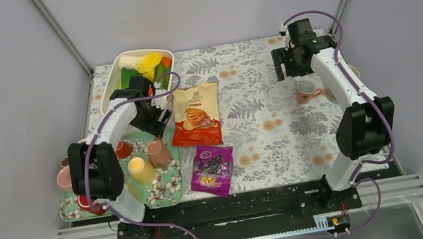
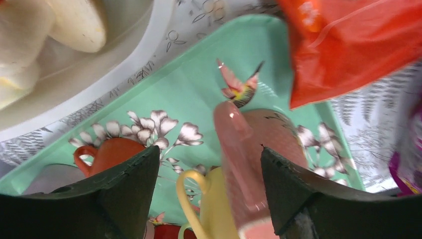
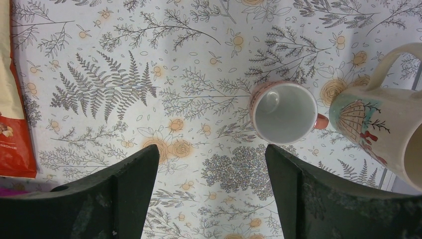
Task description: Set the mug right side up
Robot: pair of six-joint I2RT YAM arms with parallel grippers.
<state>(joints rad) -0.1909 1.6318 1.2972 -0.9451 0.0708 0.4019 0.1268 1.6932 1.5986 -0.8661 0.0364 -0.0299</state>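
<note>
A pink-brown mug (image 1: 158, 152) stands upside down on the green flowered tray (image 1: 170, 180), next to a yellow mug (image 1: 140, 169). My left gripper (image 1: 157, 118) is open and hovers just behind it. In the left wrist view the pink mug (image 2: 259, 149) lies between the open jaws, close to the right finger, with the yellow mug (image 2: 219, 209) beside it; my left gripper (image 2: 210, 152) holds nothing. My right gripper (image 1: 282, 63) is open and empty above the cloth at the far right (image 3: 212, 149).
An orange mug (image 2: 112, 152), a red mug (image 1: 91, 203) and a pink cup (image 1: 64, 178) share the tray. A white basin (image 1: 114, 67) of toy vegetables, an orange snack bag (image 1: 197, 115) and a purple bag (image 1: 212, 169) lie nearby. An upright pink mug (image 3: 283, 112) and an illustrated cream mug (image 3: 383, 129) stand at right.
</note>
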